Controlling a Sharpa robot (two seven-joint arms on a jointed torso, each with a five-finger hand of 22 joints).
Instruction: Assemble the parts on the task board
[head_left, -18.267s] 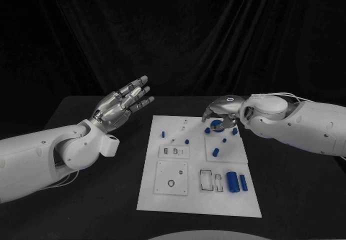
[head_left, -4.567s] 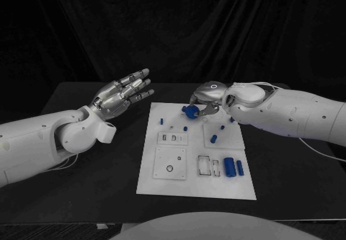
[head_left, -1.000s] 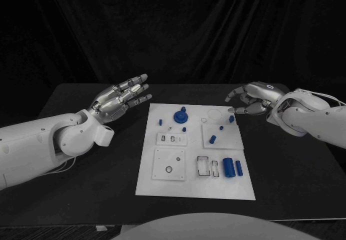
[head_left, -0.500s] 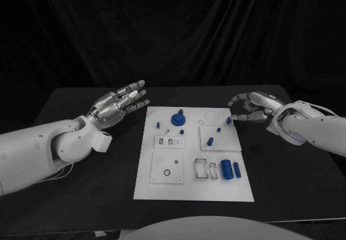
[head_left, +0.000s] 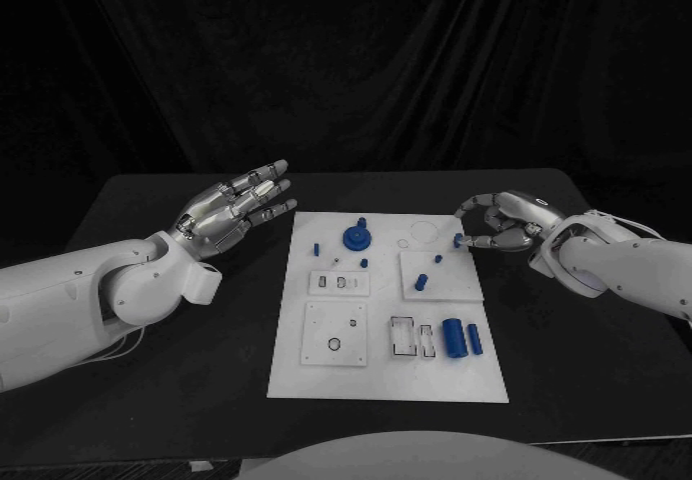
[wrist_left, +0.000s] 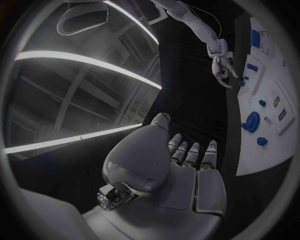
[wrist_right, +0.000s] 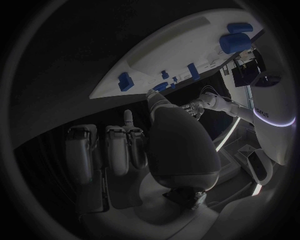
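STEP: right hand (head_left: 498, 222) reaching small blue peg (head_left: 459, 240) at task board (head_left: 389, 380) edge, grip uncertain | left hand (head_left: 231, 207) released, fingers spread | NEXT: likely secure, seat peg

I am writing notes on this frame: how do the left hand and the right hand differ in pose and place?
The left hand is raised off the table left of the task board, fingers straight and spread, holding nothing. The right hand is low at the board's far right edge, fingers curled toward a small blue part; whether they touch it I cannot tell. Both are silver hands on white arms.
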